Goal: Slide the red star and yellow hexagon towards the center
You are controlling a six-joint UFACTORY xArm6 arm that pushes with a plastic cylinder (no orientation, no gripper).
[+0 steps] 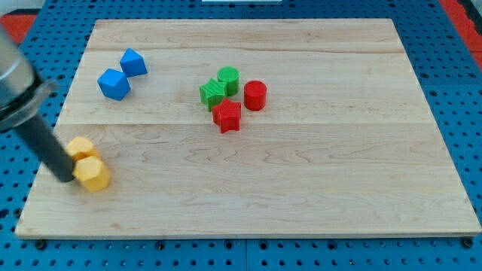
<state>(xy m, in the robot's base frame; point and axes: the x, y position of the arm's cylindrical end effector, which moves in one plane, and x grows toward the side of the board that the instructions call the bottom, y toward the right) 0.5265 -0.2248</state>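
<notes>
The red star (227,115) lies a little above the board's middle, touching a green block (213,94) above it. Two yellow blocks sit at the view's lower left: one (80,147) above, the other, hexagon-like (94,174), just below it, touching. My tip (66,178) rests on the board right against the left side of the lower yellow block. The dark rod slants up to the view's upper left.
A green cylinder (229,79) and a red cylinder (255,95) stand by the red star. Two blue blocks (114,83) (133,62) lie at the upper left. The wooden board (301,188) sits on a blue pegboard.
</notes>
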